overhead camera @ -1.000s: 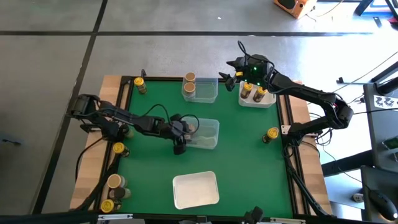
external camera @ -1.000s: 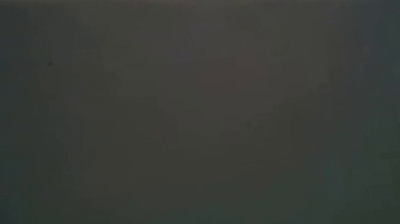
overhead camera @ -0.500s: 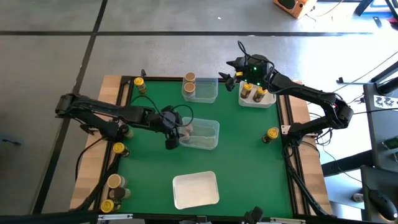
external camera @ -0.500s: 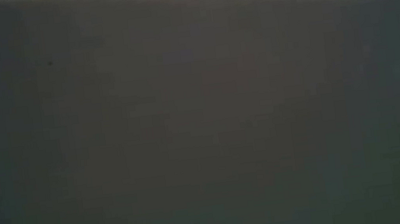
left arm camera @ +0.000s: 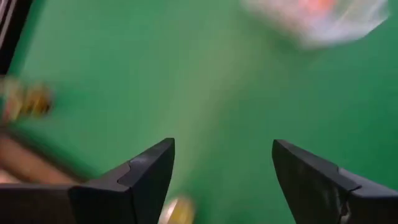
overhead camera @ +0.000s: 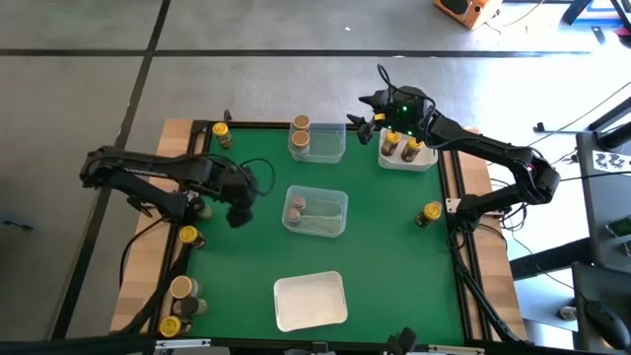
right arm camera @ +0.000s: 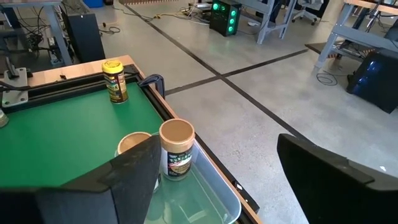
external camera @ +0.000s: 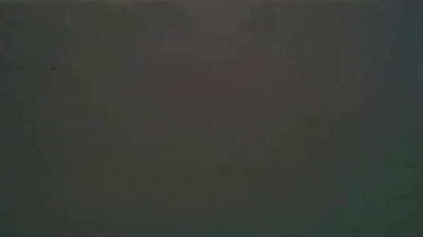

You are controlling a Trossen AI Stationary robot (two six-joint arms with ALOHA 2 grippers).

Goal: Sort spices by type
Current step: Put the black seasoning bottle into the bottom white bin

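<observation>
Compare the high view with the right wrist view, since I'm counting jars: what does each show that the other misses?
Only the high view shows the left gripper open over the green mat, the centre tray with two jars, the white tray and the jars at the left edge.

Only the right wrist view shows the green-lit black box on the floor beyond the table.

Both show the far tray with its two tan-topped jars and the yellow-topped corner jar.

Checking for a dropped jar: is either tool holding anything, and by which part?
Nothing is held. The left tool is open over bare mat; the right tool is open and empty.
</observation>
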